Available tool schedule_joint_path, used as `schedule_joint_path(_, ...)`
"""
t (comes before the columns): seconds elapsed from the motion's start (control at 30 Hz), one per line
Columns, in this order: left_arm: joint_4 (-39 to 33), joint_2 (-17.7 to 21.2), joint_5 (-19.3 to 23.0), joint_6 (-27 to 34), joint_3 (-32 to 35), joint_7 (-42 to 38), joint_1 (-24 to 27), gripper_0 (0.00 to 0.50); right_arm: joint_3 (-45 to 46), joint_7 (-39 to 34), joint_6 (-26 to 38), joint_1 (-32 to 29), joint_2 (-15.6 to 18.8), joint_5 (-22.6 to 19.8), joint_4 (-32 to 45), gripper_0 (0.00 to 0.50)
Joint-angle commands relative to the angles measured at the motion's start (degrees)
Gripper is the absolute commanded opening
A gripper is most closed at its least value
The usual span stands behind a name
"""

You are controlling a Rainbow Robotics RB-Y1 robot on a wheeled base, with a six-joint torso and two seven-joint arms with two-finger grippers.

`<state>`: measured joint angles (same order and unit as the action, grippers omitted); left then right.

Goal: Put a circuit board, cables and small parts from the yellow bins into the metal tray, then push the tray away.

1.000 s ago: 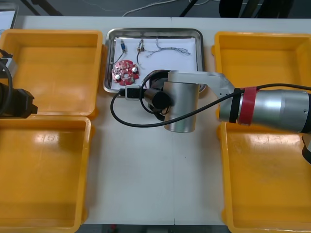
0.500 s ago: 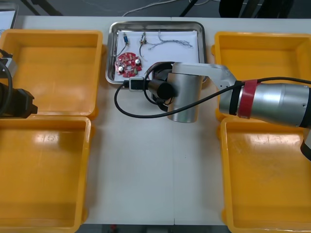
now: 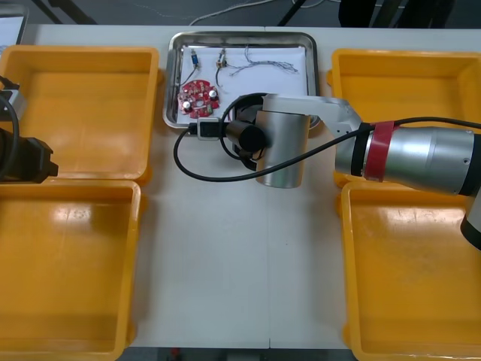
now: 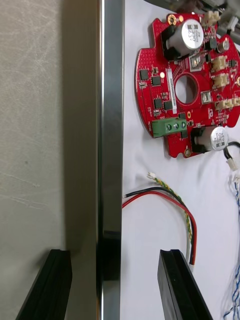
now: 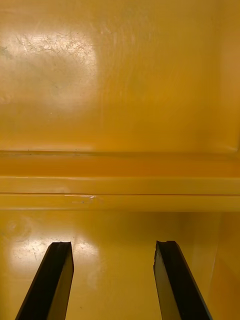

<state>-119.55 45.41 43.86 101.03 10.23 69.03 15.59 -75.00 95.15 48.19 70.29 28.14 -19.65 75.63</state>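
**At the metal tray's (image 4: 111,125) near rim: right gripper (image 4: 116,256) astride**

Beyond the middle of the table (image 3: 225,263), its fingers stand apart, one outside the rim above the table, the other inside. Within the tray lie the circuit board (image 4: 185,80) and a red and yellow cable (image 4: 172,202). At the left edge, the left gripper (image 5: 112,247) hangs open over the yellow bins (image 5: 120,100).

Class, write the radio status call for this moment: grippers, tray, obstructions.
Right gripper open, straddling near rim of metal tray. Left gripper open, parked over left yellow bins. Circuit board, cables in tray. No obstruction seen.
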Motion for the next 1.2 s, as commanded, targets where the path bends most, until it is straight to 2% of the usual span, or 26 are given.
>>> schedule_joint_path(0.03, -1.74, 2.49, -0.27, -0.57, 1.73, 0.76, -0.65, 0.472, -0.59, 2.76, 1.47, 3.72, -0.63, 0.58, 3.56, 0.5)
schedule_joint_path(0.3, -1.74, 2.49, -0.27, -0.57, 1.73, 0.76, -0.65, 0.472, 0.99, 3.11, 10.79, 3.89, 0.52, 0.4, 12.26, 0.5)
schedule_joint_path(0.5, -1.74, 2.49, -0.27, -0.57, 1.73, 0.76, -0.65, 0.473, 6.79, 1.62, 22.57, 1.26, 1.48, -5.93, 20.52, 0.5)
schedule_joint_path(0.57, -1.74, 2.49, -0.27, -0.57, 1.73, 0.76, -0.65, 0.472, 8.46, 0.56, 24.5, 0.38, 1.84, -7.42, 22.02, 0.5)
schedule_joint_path(0.63, -1.74, 2.49, -0.27, -0.57, 1.73, 0.76, -0.65, 0.474, 12.51, -2.78, 29.16, -1.55, 3.42, -11.29, 26.15, 0.5)
schedule_joint_path(0.8, -1.74, 2.49, -0.27, -0.57, 1.73, 0.76, -0.65, 0.473, 19.1, -9.1, 35.57, -5.86, 7.02, -17.18, 32.12, 0.5)
schedule_joint_path(1.0, -1.74, 2.49, -0.27, -0.57, 1.73, 0.76, -0.65, 0.472, 24.37, -16.57, 40.93, -9.99, 13.26, -21.04, 38.28, 0.5)
schedule_joint_path(1.03, -1.74, 2.49, -0.27, -0.57, 1.73, 0.76, -0.65, 0.472, 24.37, -16.57, 40.93, -9.99, 13.26, -21.04, 38.28, 0.5)
schedule_joint_path(1.13, -1.74, 2.49, -0.27, -0.57, 1.73, 0.76, -0.65, 0.471, 27.45, -22.37, 44.1, -12.63, 17.74, -24.21, 41.09, 0.5)
schedule_joint_path(1.17, -1.74, 2.49, -0.27, -0.57, 1.73, 0.76, -0.65, 0.471, 27.45, -22.37, 44.1, -12.63, 17.74, -24.21, 41.09, 0.5)
schedule_joint_path(1.2, -1.74, 2.49, -0.27, -0.57, 1.73, 0.76, -0.65, 0.472, 29.38, -24.75, 45.24, -14.21, 19.33, -25.44, 42.14, 0.5)
